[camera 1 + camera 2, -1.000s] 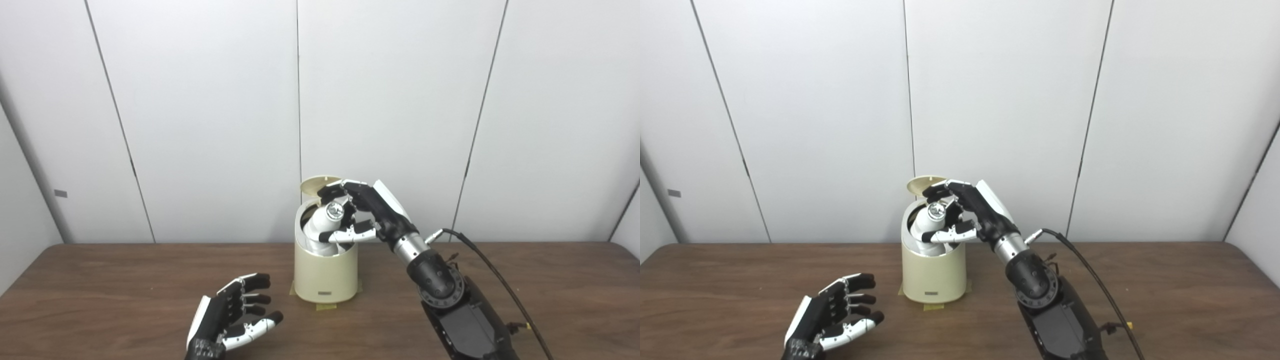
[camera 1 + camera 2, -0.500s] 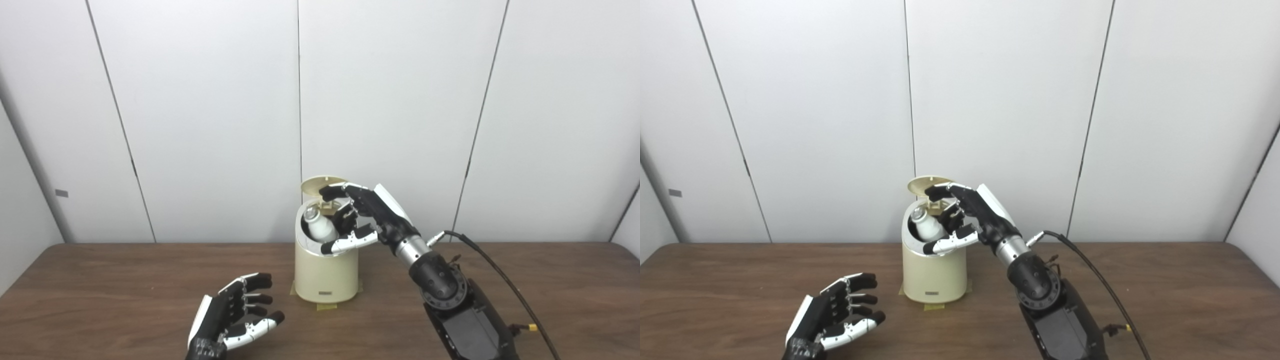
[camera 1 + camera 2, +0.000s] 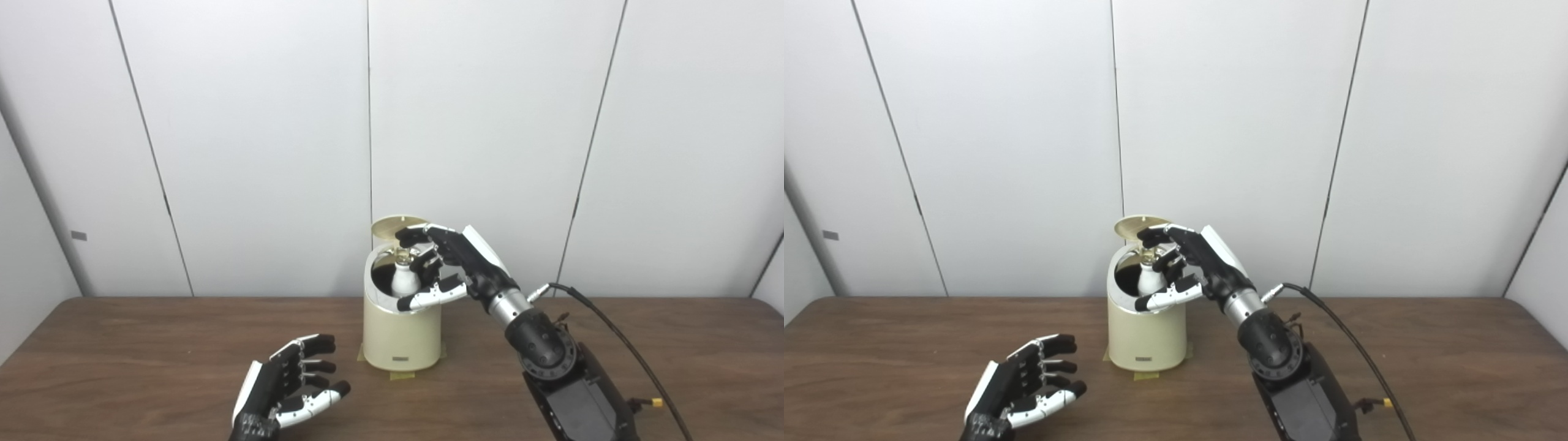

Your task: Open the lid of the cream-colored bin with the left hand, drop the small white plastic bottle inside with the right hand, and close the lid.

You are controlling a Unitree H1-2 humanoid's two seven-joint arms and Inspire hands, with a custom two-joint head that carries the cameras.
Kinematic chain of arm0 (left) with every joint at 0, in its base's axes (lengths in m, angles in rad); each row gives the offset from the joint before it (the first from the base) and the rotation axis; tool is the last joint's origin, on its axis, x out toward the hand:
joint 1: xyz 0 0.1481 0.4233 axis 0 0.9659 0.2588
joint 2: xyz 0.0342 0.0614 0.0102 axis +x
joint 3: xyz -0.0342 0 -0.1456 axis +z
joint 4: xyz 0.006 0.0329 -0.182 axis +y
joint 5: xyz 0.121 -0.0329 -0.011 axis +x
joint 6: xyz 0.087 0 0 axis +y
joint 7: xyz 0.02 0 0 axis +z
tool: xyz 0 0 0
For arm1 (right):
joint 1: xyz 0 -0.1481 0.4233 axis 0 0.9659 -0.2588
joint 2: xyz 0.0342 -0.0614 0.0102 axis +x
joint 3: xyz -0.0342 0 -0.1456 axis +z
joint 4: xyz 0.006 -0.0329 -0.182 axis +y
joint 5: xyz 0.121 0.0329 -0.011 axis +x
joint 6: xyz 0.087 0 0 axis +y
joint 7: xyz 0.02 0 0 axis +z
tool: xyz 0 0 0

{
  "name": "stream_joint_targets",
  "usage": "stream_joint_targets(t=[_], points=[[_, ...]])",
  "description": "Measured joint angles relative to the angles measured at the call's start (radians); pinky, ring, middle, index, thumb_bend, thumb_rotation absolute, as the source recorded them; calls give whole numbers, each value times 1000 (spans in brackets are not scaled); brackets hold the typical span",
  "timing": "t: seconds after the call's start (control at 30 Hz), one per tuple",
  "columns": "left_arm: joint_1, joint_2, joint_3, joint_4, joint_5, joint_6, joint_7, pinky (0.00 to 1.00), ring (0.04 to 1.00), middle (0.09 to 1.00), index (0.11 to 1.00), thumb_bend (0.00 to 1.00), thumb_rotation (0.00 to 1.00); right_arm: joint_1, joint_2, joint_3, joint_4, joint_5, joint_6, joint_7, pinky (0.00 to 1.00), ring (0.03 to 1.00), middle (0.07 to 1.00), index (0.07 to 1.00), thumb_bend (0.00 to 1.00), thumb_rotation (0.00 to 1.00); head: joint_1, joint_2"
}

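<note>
The cream-colored bin stands at the middle of the brown table, its round lid tipped up at the back. The small white plastic bottle sits upright inside the bin's mouth, neck up. My right hand hovers at the bin's mouth, fingers spread above the bottle and thumb below by the rim; it does not seem to grip the bottle. My left hand rests low over the table, in front of and left of the bin, open and empty. It also shows in the right eye view.
Yellow tape marks the bin's spot on the table. A black cable runs from my right wrist to the right. White wall panels stand close behind the bin.
The bottle has left my right hand's grasp and dropped from a tilted pose at the mouth to upright inside the bin. My right fingers have spread. The left hand has hardly moved.
</note>
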Motion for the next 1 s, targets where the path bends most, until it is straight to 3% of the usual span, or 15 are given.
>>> stream_joint_targets(t=[0.17,0.37,0.57,0.77,1.0], points=[[0,0,0,0,0,0,0,617,670,753,743,685,10,52,-2,-49,-87,41,-60,-7,305,399,603,631,823,33,3,-3],[0,4,1,0,0,-3,0,601,661,740,736,687,16,131,-32,-139,-157,125,-135,-23,305,418,607,652,798,125,3,-5],[0,8,3,0,-1,-5,0,603,655,737,736,690,20,283,-67,-213,-156,247,-135,-11,461,535,716,742,808,140,11,-3],[1,7,3,0,-1,-7,0,589,654,736,737,694,28,388,-50,-227,-137,324,-116,-3,638,623,784,794,826,172,20,-3],[1,0,4,-2,-1,-15,6,580,668,750,754,700,76,420,-4,-222,-132,365,-156,4,555,636,779,787,838,196,29,-9]])
